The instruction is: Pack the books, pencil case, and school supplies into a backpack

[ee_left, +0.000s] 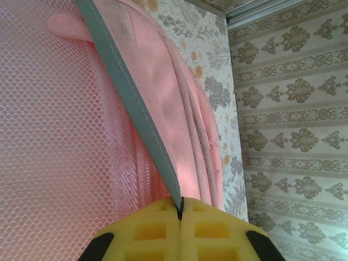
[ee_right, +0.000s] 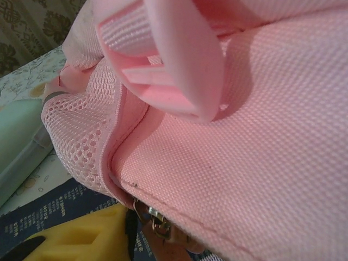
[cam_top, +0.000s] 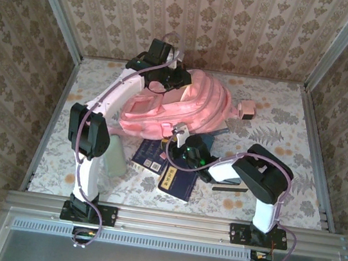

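The pink backpack (cam_top: 184,103) lies in the middle of the table. My left gripper (cam_top: 163,72) is at its far top edge, shut on a grey trim strip (ee_left: 136,103) of the backpack (ee_left: 54,136); its yellow fingers (ee_left: 157,231) meet on the strip. My right gripper (cam_top: 180,135) is at the bag's near edge. One yellow finger (ee_right: 81,239) shows beside a metal zipper pull (ee_right: 155,220); fabric hides the other finger. Two navy books (cam_top: 150,158) (cam_top: 178,182) lie in front of the bag. The sage-green pencil case (cam_top: 116,155) lies to their left.
A small pink boxy item (cam_top: 247,109) sits right of the backpack. Something blue (cam_top: 209,139) pokes out under the bag's near right side. Patterned walls close in the table on three sides. A metal rail (cam_top: 174,220) runs along the near edge.
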You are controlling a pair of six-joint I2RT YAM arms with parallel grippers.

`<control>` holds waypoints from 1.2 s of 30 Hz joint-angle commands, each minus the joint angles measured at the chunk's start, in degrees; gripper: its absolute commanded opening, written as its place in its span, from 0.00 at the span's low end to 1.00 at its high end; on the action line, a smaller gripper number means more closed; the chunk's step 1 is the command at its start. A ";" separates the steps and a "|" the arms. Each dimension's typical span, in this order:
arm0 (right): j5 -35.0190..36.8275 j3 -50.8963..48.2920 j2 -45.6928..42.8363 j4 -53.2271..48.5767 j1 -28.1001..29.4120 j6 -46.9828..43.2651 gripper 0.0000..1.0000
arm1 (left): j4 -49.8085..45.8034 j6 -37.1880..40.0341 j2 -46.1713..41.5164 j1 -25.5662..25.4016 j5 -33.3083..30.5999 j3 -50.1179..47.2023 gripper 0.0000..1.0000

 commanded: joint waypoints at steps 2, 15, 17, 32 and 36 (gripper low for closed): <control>-1.31 1.11 0.62 1.74 -1.26 1.65 0.32 | 5.10 -0.26 -2.12 -0.63 2.52 0.03 0.00; -14.19 0.10 0.69 5.23 -3.93 7.41 0.08 | -2.04 0.19 -18.72 4.58 -12.79 -21.12 0.65; -14.55 -0.06 0.79 5.42 -3.99 8.33 0.08 | -1.50 -2.95 -24.18 5.52 -16.72 -28.43 0.66; -15.19 -1.37 2.97 10.23 -4.43 13.68 0.09 | 9.18 -27.67 -41.29 5.14 -27.03 -62.08 0.72; -15.74 -1.57 3.25 11.20 -4.52 14.31 0.08 | 11.61 -29.71 -39.02 4.45 -29.66 -62.69 0.69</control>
